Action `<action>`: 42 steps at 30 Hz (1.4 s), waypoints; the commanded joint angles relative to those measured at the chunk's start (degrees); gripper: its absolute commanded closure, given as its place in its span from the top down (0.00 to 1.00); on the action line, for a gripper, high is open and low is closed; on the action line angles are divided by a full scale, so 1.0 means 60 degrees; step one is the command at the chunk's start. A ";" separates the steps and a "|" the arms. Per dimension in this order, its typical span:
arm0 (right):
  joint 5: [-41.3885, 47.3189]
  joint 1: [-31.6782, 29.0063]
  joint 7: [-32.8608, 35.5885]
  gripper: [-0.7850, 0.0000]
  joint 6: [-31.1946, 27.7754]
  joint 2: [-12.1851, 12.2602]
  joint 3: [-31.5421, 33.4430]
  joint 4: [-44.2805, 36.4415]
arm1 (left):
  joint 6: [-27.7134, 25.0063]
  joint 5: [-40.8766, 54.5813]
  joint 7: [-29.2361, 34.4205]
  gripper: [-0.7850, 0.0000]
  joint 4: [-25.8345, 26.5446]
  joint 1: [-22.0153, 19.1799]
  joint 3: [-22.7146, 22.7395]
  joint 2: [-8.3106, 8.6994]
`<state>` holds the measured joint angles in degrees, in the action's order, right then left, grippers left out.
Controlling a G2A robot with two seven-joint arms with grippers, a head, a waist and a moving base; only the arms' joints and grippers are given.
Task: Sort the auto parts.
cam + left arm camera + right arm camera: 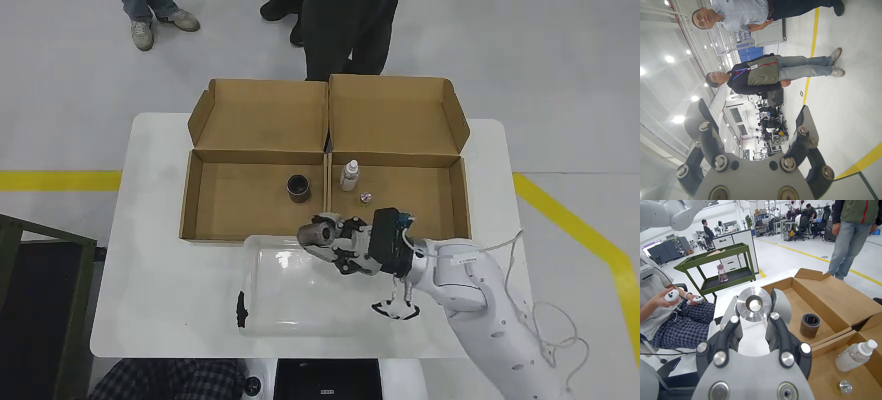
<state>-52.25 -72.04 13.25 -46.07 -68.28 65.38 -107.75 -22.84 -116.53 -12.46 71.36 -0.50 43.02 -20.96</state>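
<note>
Metal ring (753,316) sits clenched in the right pincer (754,306) over the far rim of a clear tub (270,290) on the white tabletop (160,250), beside the cardboard box (240,200) holding a dark sleeve (299,187); left pincer (753,106) is spread wide, released, facing the hall's pale yellow-lined floor (838,113)

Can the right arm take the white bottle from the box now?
Probably not yet: the right gripper is shut on a metal ring, so it is not free. The bottle itself sits uncovered in the open box.
</note>
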 commanded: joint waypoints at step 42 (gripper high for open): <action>-0.2594 0.3354 0.2419 0.00 0.2164 -0.0603 -0.2614 0.1991 | 0.0000 0.0000 0.0000 1.00 0.0000 0.0000 0.0000 0.0000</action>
<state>-67.66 -52.76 27.26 -33.48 -71.65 50.44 -96.66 -22.84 -116.53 -12.46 71.36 -0.50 43.02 -20.96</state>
